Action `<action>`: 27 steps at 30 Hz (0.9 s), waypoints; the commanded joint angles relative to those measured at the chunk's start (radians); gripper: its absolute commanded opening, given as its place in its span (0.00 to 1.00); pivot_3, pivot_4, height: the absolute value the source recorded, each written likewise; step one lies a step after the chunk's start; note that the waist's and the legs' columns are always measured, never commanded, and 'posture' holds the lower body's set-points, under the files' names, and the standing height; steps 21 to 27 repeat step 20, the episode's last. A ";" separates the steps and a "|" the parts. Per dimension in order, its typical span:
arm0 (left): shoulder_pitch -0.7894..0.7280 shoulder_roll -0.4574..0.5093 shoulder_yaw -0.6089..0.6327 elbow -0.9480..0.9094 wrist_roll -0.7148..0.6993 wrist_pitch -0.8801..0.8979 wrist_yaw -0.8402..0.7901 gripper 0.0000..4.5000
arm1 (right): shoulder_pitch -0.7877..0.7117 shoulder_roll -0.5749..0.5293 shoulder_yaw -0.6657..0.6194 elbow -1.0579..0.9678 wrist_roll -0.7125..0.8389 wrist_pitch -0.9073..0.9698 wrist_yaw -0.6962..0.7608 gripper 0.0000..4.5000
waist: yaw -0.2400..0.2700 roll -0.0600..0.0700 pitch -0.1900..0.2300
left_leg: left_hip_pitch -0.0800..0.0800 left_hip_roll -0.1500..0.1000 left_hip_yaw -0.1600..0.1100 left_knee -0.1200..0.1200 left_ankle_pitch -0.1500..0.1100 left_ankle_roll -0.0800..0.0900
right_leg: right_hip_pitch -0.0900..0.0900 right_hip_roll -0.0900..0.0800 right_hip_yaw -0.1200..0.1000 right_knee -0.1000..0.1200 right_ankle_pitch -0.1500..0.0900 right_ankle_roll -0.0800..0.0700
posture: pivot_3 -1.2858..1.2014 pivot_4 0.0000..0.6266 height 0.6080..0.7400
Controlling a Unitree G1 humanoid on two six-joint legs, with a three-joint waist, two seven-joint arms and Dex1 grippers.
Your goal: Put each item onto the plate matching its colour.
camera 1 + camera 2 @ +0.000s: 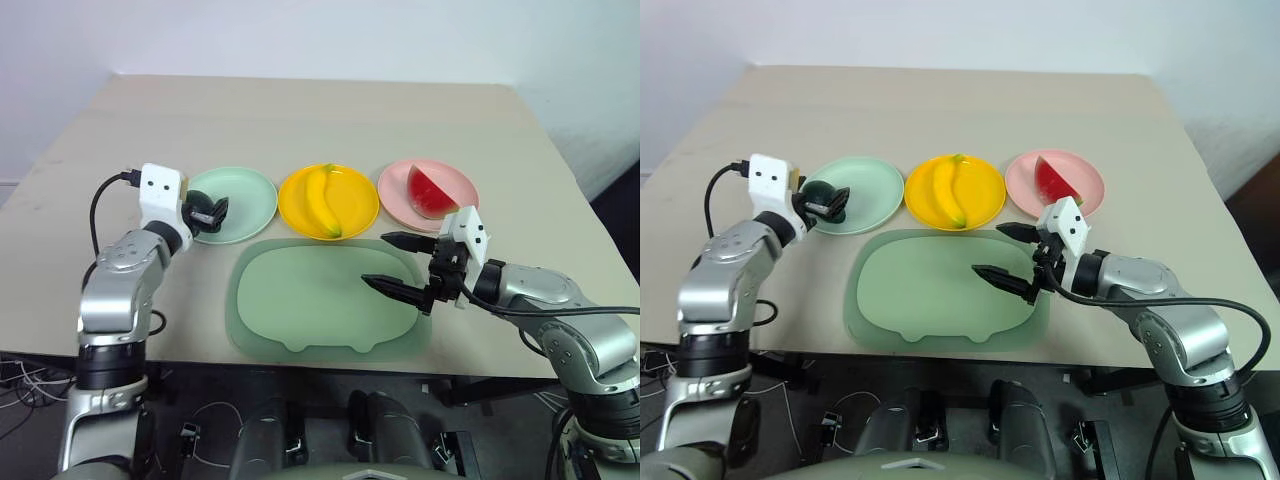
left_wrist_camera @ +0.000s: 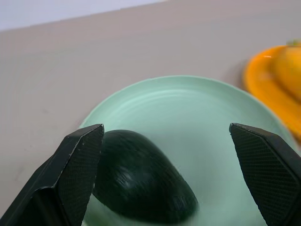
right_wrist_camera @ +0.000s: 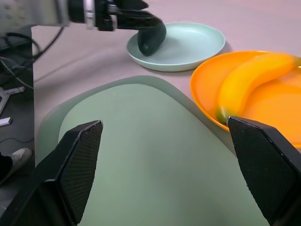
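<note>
A dark green avocado (image 2: 141,181) lies at the near-left edge of the mint green plate (image 1: 248,198). My left gripper (image 1: 210,213) stands open around it, one finger (image 2: 80,165) right beside it, the other well apart. The yellow banana (image 1: 322,200) rests on the yellow plate (image 1: 362,205). The red watermelon wedge (image 1: 432,192) sits on the pink plate (image 1: 458,178). My right gripper (image 1: 377,259) hangs open over the right part of the tray with nothing between its fingers.
A large pale green rounded tray (image 1: 300,300) lies bare at the table's front edge, just in front of the three plates. Behind the plates the beige tabletop (image 1: 320,110) stretches to a white wall. A black cable (image 1: 100,200) loops from my left wrist.
</note>
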 commanded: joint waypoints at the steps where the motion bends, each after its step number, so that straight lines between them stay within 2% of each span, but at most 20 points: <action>1: 0.072 0.027 0.086 -0.124 -0.134 -0.088 -0.156 1.00 | 0.011 0.024 -0.044 -0.017 -0.001 -0.045 -0.008 1.00 | 0.000 0.000 0.000 | 0.000 0.000 0.000 0.000 0.000 0.000 | 0.000 0.000 0.000 0.000 0.000 0.000 | 0.52 0.24 0.67; 6: 0.229 0.050 0.153 -0.137 -0.205 -0.239 -0.317 1.00 | 0.015 0.051 -0.056 -0.021 0.005 -0.051 -0.028 1.00 | 0.000 0.001 0.000 | 0.000 0.000 0.000 -0.001 0.000 0.000 | -0.001 0.000 0.000 -0.001 0.000 -0.001 | 0.52 0.24 0.67; 11: 0.384 0.048 0.150 -0.107 -0.169 -0.440 -0.432 1.00 | 0.044 0.057 -0.069 -0.028 0.008 -0.066 -0.023 1.00 | 0.001 0.001 0.000 | -0.001 0.000 0.000 -0.002 0.000 0.000 | -0.001 0.000 0.001 -0.003 -0.001 0.000 | 0.52 0.24 0.67; 14: 0.465 0.017 0.162 -0.083 -0.173 -0.515 -0.440 1.00 | 0.095 0.055 -0.093 -0.031 0.006 -0.082 -0.023 1.00 | 0.001 0.001 0.000 | 0.000 0.000 0.002 -0.005 -0.001 0.001 | -0.001 0.000 0.002 -0.005 -0.001 0.000 | 0.52 0.24 0.67; 19: 0.498 0.029 0.167 -0.038 -0.162 -0.580 -0.449 1.00 | 0.179 0.035 -0.106 -0.056 -0.005 -0.095 -0.008 1.00 | 0.002 0.001 0.000 | 0.000 0.000 0.002 -0.006 -0.003 0.005 | -0.002 0.000 0.001 -0.006 -0.002 0.002 | 0.52 0.24 0.67; 27: 0.498 0.033 0.164 -0.032 -0.158 -0.589 -0.450 1.00 | 0.183 0.031 -0.111 -0.057 -0.004 -0.097 -0.006 1.00 | 0.002 0.001 0.000 | 0.000 0.000 0.002 -0.006 -0.004 0.006 | -0.002 0.000 0.002 -0.006 -0.002 0.001 | 0.52 0.24 0.67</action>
